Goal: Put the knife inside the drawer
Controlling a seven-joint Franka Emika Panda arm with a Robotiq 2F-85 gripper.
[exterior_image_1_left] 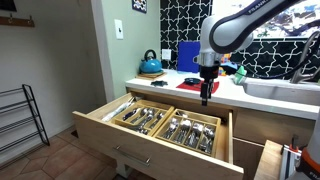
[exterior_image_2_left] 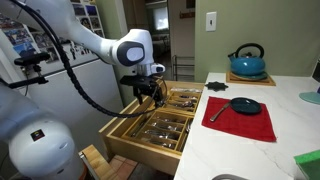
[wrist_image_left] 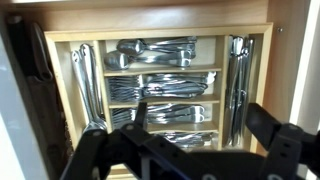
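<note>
**Exterior view:** The Panda arm's black gripper (exterior_image_1_left: 207,95) hangs point-down over the rear of the open drawer (exterior_image_1_left: 105,130). The drawer is a wide, shallow light-wood box holding two wooden divider trays (exterior_image_1_left: 165,122) of silver cutlery. At this size the spacing of the jaws cannot be told. Behind it, a teal kettle (exterior_image_1_left: 150,65) and a red mat (exterior_image_1_left: 195,83) rest on the pale countertop (exterior_image_1_left: 265,102).

**Exterior view, from the counter's end:** The gripper (exterior_image_2_left: 150,93) sits just above the trays of the drawer (exterior_image_2_left: 122,140), and its fingers read only as a dark tangle. They hold nothing. A round black pan (exterior_image_2_left: 243,105) lies on the flat red mat (exterior_image_2_left: 250,125), near the rounded, glossy kettle (exterior_image_2_left: 247,62).

**Wrist view:** Looking straight down, the divider tray (wrist_image_left: 160,34) shows long slots at either side. Between them are short cross slots stacked with glinting forks and spoons. The gripper (wrist_image_left: 180,140) fills the bottom edge, its matte black fingers (wrist_image_left: 95,150) blurred. A slim dark shape rises among them, but it is not clamped.
</note>
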